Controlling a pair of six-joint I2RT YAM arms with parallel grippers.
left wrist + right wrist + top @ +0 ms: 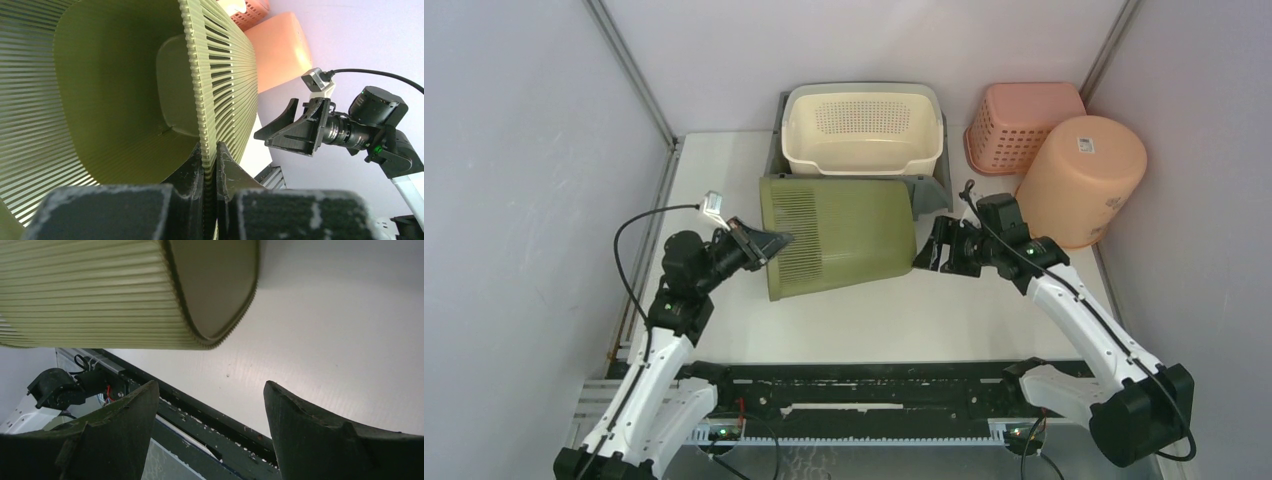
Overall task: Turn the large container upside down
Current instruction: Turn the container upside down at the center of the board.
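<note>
The large container is a ribbed olive-green basket (839, 235) lying on its side on the white table, its open mouth to the left and its base to the right. My left gripper (776, 241) is shut on the near rim of its mouth; in the left wrist view the rim (200, 100) runs down between the closed fingers of the left gripper (210, 148). My right gripper (927, 256) is open and empty just right of the base, not touching it. In the right wrist view the base (210, 285) shows above and ahead of the right gripper (212, 390).
A cream basket (864, 125) sits in a grey bin (932, 192) right behind the green basket. A pink basket (1024, 120) and an overturned peach bucket (1084, 180) stand at the back right. A black rail (864, 385) runs along the near edge.
</note>
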